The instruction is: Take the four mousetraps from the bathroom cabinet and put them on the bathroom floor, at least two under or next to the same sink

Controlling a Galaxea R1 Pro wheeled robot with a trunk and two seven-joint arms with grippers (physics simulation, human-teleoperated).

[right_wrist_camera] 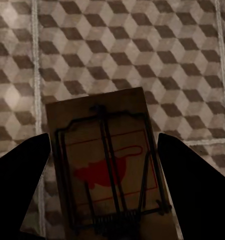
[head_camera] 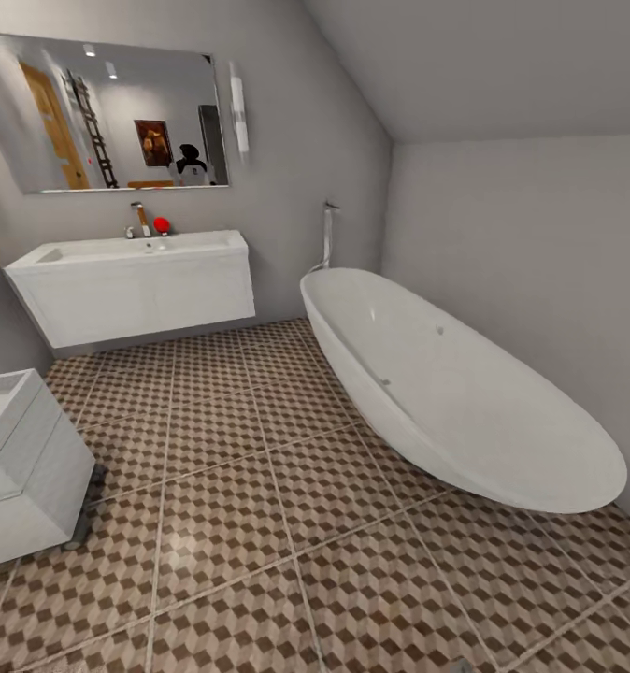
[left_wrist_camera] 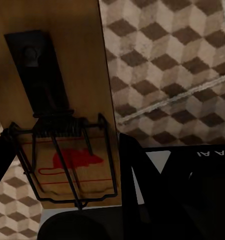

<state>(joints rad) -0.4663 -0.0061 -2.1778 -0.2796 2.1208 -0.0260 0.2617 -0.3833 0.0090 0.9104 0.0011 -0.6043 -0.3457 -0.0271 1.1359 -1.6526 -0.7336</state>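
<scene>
Each pincer grasps a mousetrap: the left pincer is clenched on a wooden mousetrap with a red mouse print, the right pincer on another mousetrap, both above the bathroom floor. The white bathroom sink hangs at the far left, the bathtub at right. To do this well, I'd carry both to the tiles beneath that sink and lower them flat before letting go.

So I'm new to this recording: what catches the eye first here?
A large white oval bathtub fills the right of the head view, on cube-patterned brown tiles. Each wrist view shows a wooden mousetrap printed with a red mouse, and, between dark gripper fingers.
</scene>
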